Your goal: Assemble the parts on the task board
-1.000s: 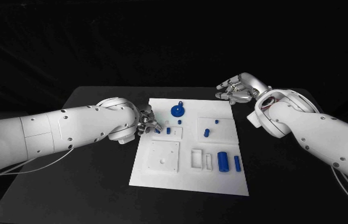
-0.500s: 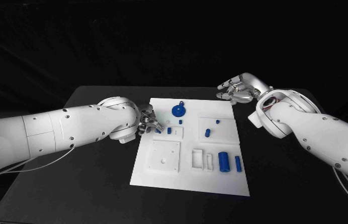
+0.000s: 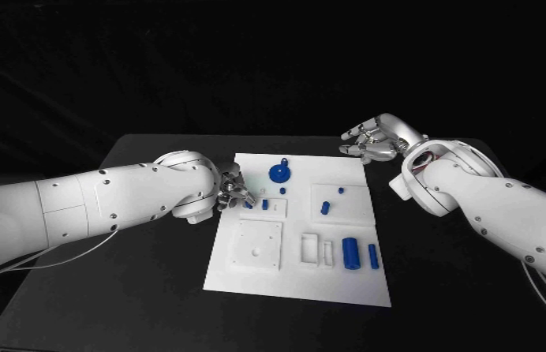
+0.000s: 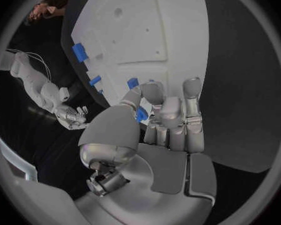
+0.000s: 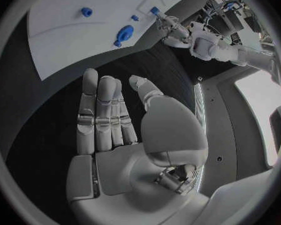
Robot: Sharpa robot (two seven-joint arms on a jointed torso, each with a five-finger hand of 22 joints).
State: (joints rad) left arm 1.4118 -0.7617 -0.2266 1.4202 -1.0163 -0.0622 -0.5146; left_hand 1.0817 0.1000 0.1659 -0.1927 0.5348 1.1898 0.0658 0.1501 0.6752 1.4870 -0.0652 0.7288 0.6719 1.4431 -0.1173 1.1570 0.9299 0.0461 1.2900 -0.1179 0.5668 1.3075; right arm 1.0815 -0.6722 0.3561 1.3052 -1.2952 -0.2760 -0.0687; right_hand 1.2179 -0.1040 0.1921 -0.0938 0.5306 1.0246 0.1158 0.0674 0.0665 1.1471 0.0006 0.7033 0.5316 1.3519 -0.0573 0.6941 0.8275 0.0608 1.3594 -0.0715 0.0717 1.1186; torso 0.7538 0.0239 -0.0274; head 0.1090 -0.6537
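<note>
At the left edge of the task board [image 3: 298, 273], my left hand [image 3: 233, 192] pinches a small blue part [image 3: 248, 204] between thumb and fingertips; my left wrist view shows that part [image 4: 141, 115] tucked against the thumb, just above the white plate. Just beside it toward the board's middle lies a short blue peg [image 3: 265, 205] on a raised white panel, and beyond that a round blue knob [image 3: 278, 172] stands near the board's far edge. Further right, a blue capsule [image 3: 324, 207] rests on another panel, while a thick blue cylinder [image 3: 350, 254] and a slimmer blue bar [image 3: 373, 256] lie side by side near the board's right edge, their long axes running toward me. My right hand [image 3: 372, 141] hovers off the board's far right corner above the black desk [image 3: 148, 289], fingers spread and holding nothing. By my reckoning the left hand is much the nearer to the seats in the board's left half, so the coming placement falls to it, with the part's seat lying just inward of my fingers.
</note>
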